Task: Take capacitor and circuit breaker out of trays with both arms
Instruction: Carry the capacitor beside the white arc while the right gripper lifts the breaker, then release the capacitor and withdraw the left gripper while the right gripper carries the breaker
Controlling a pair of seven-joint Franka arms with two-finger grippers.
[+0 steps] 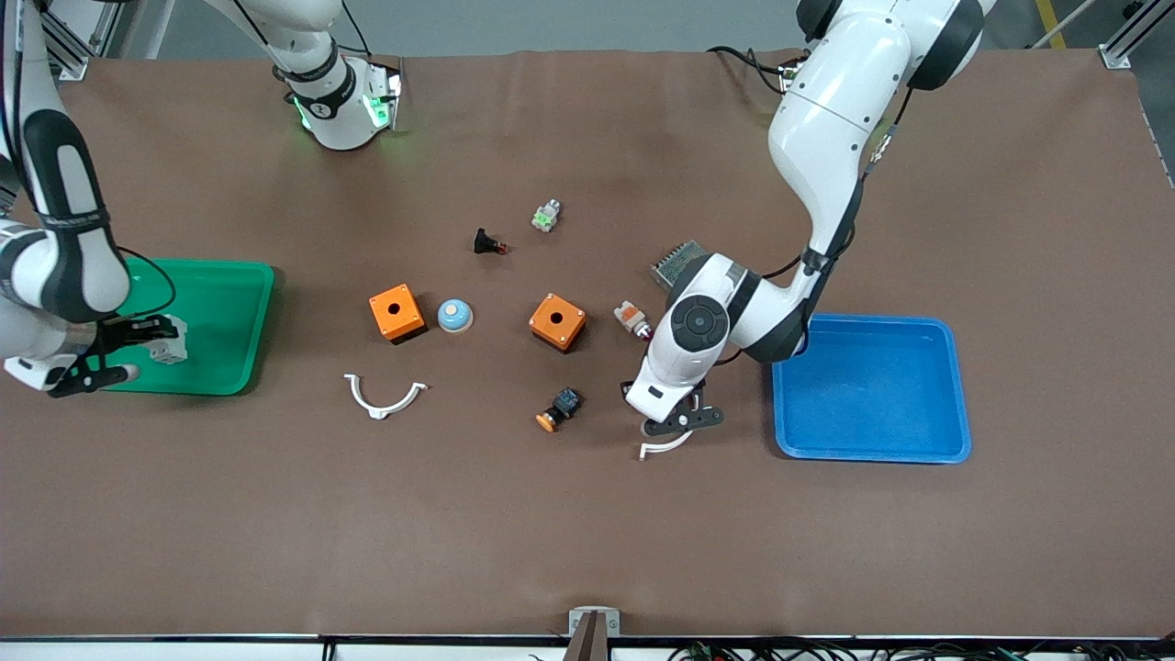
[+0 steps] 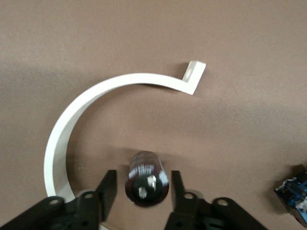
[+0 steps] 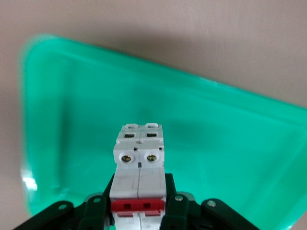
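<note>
The capacitor (image 2: pixel 146 178), a small black cylinder with a black end face and two pins, lies on the brown table inside a white curved clip (image 2: pixel 96 103). My left gripper (image 2: pixel 143 179) is open and straddles it, with a gap on each side. In the front view this gripper (image 1: pixel 684 420) is low over the clip (image 1: pixel 665 447), beside the blue tray (image 1: pixel 872 386), and hides the capacitor. My right gripper (image 3: pixel 138 191) is shut on the breaker (image 3: pixel 139 153), a white-grey block with red levers. It holds the breaker (image 1: pixel 170 341) over the green tray (image 1: pixel 229 321).
Two orange boxes (image 1: pixel 397 312) (image 1: pixel 557 321), a blue dome button (image 1: pixel 454 315), a second white clip (image 1: pixel 384 397), a black part with a red tip (image 1: pixel 488 243), a white-orange part (image 1: pixel 632 318), an orange-capped button (image 1: pixel 560 408) and a grey module (image 1: pixel 677 260) lie mid-table.
</note>
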